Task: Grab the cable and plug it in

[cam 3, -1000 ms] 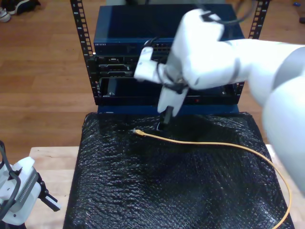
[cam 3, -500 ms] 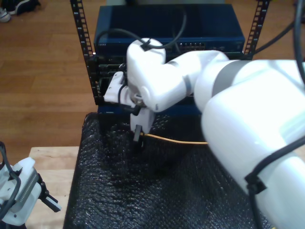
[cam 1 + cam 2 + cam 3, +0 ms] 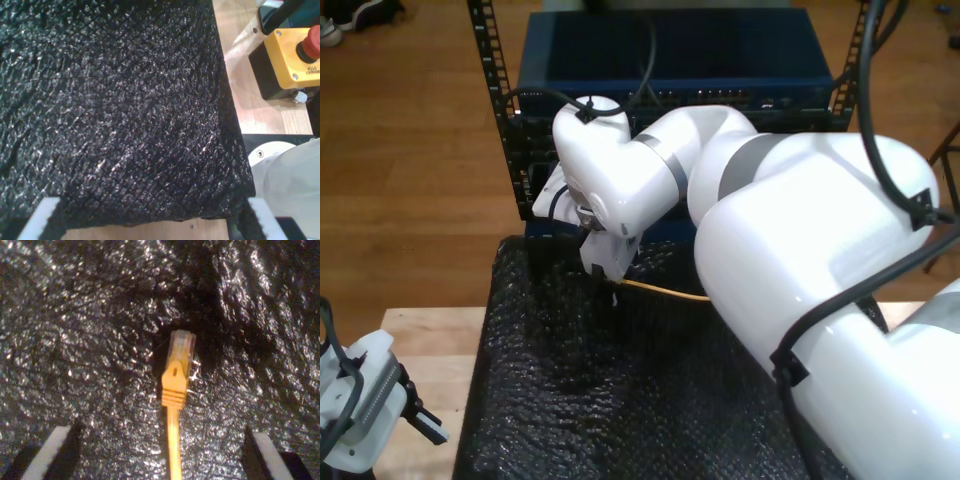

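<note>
The yellow cable [image 3: 173, 440] lies on the black padded mat [image 3: 75, 340], its clear plug [image 3: 181, 346] pointing away from the camera. My second gripper [image 3: 157, 460] hangs open just above it, one white fingertip [image 3: 47, 460] on each side of the cable and neither touching it. In the exterior view, my second gripper [image 3: 608, 280] points down at the mat's far edge, and a short piece of the cable [image 3: 665, 291] shows beside it. My first gripper [image 3: 150, 220] is open over the mat's corner with nothing in it, at the exterior view's lower left [image 3: 415, 420].
A rack of blue network equipment [image 3: 670, 60] with a row of ports [image 3: 720, 98] stands behind the mat. A yellow emergency stop box [image 3: 292, 55] sits on the wooden table [image 3: 250, 100]. The large white second arm [image 3: 820, 300] covers the exterior view's right.
The second arm has swung toward the exterior view's left and come down over the cable's plug end. It now hides most of the cable. The first gripper has stayed put.
</note>
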Motion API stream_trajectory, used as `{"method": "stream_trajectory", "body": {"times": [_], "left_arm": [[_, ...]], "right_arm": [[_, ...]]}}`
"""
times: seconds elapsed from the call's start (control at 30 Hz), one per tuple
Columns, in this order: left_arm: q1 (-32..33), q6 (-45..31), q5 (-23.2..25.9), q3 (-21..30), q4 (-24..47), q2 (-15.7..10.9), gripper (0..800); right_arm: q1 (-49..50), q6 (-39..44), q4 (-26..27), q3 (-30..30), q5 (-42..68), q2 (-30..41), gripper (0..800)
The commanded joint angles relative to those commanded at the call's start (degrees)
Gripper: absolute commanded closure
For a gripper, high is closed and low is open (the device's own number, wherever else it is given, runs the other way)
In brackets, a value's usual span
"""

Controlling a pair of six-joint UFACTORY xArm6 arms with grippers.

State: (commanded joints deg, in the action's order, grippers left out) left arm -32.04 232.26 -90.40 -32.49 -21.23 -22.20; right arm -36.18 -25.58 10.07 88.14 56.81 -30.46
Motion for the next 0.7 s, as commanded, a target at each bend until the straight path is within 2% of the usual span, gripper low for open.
{"method": "stream_trajectory", "body": {"times": [0.13, 0.27, 0.5, 0.7], "left_arm": [[0.0, 0.0, 0.0, 0.0, 0.0, 0.0, 0], [0.0, 0.0, -0.09, 0.0, 0.0, 0.0, 0], [0.0, 0.0, -0.09, 0.0, 0.0, 0.0, 0], [0.0, 0.0, -0.09, 0.0, 0.0, 0.0, 0]], "right_arm": [[0.0, 0.35, 0.0, 0.88, 0.0, -1.49, 73], [0.0, 0.35, 0.09, 1.14, -0.09, -2.02, 135], [0.09, 0.44, 1.05, 1.14, -0.18, -2.02, 324], [0.09, 0.62, 2.02, 1.23, -0.09, -2.11, 424]]}}
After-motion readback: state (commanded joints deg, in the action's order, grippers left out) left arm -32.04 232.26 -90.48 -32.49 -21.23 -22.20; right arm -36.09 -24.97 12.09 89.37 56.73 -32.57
